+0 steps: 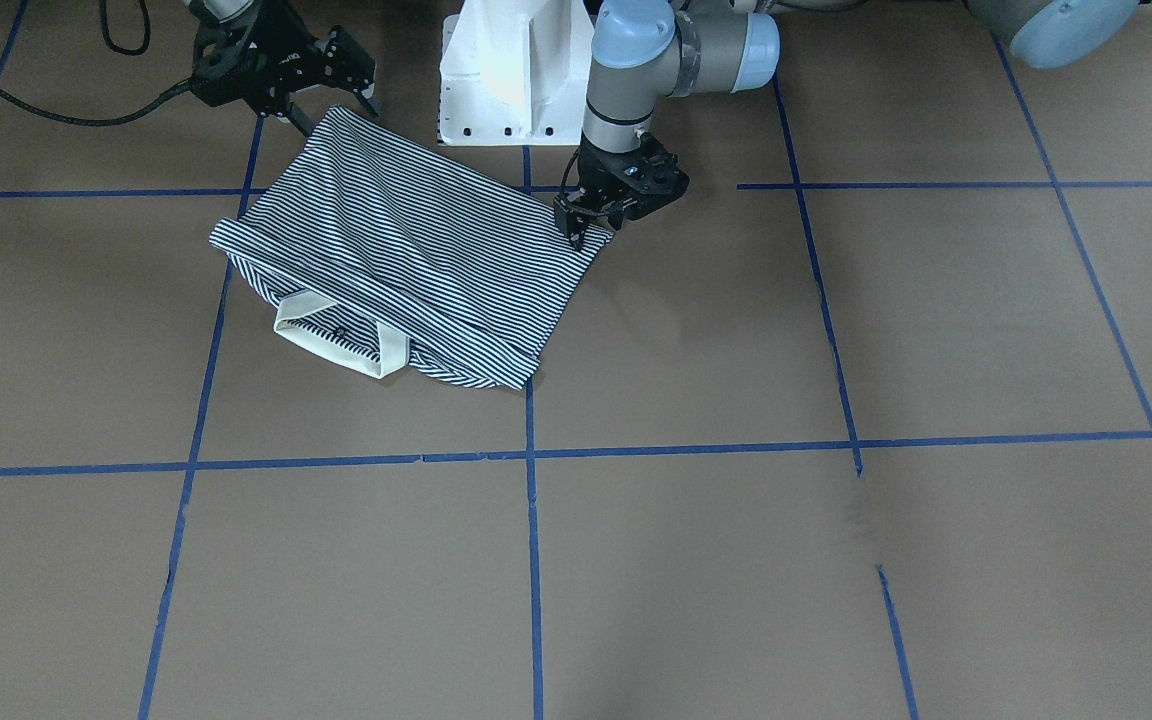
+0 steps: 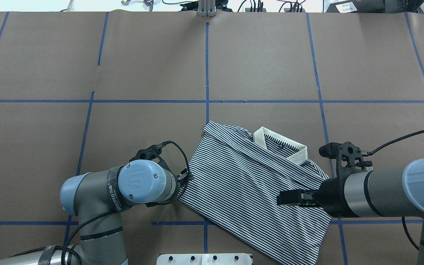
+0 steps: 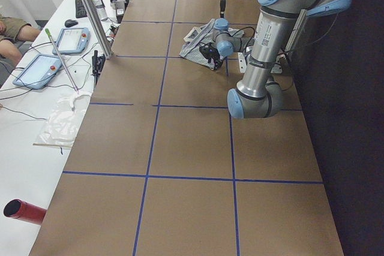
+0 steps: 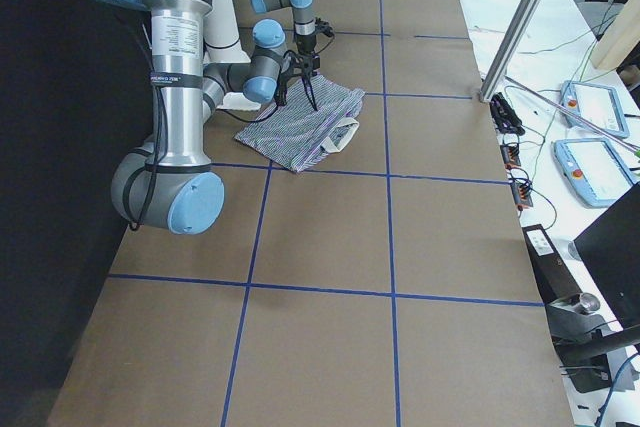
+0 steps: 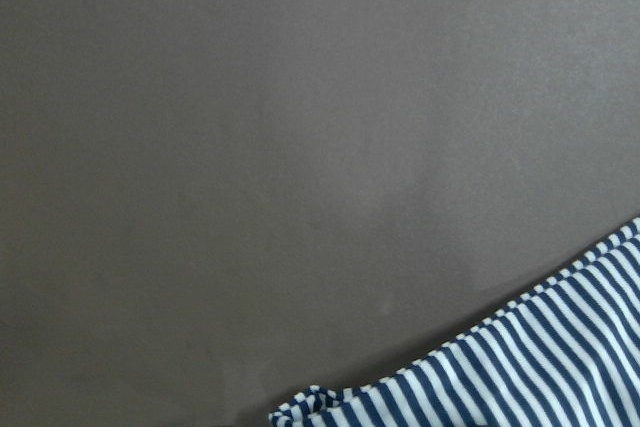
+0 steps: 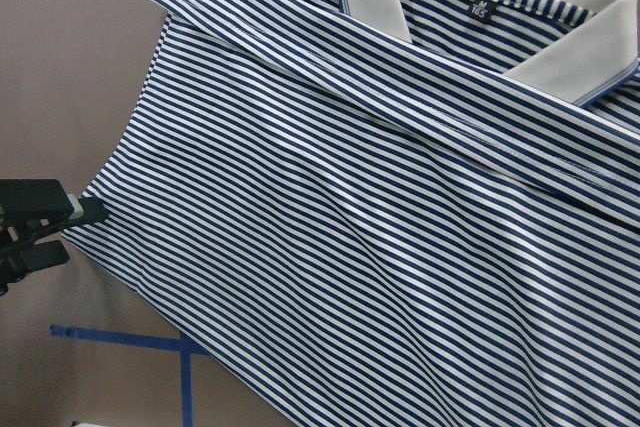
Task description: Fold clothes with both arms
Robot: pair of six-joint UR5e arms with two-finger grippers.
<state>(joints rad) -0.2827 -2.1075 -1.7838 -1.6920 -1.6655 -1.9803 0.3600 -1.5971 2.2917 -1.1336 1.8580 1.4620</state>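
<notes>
- The white pedestal base (image 1: 506,70) stood at the robot's edge of the table (image 2: 142,66), in line with the centre blue tape line (image 2: 207,73).
- The right arm (image 2: 381,191) entered from the robot's right side.
- The right gripper (image 2: 285,198) hung high above the near part of the polo shirt (image 2: 248,184), clear of the cloth. Its jaws were wide apart.
- The polo shirt lay folded into a rough rectangle on the brown table surface, just in front of the pedestal base. It sat skewed to the tape grid and mostly on the robot's right of the centre line. Its nearest corner lay close to the base.
- The left arm (image 2: 94,191) was bent low over the table.
- The left gripper (image 1: 578,232) sat at table level on the shirt corner at the robot's left. Its fingers (image 6: 35,199) stood still wide apart, closing on the corner of the cloth.
- The left wrist view showed only that striped corner lying on the brown surface.
- The cream collar (image 2: 296,152) formed the far end of the shirt and pointed away from the robot. A small label showed inside the neck.
- A metal post (image 2: 206,9) stood at the far table edge.
</notes>
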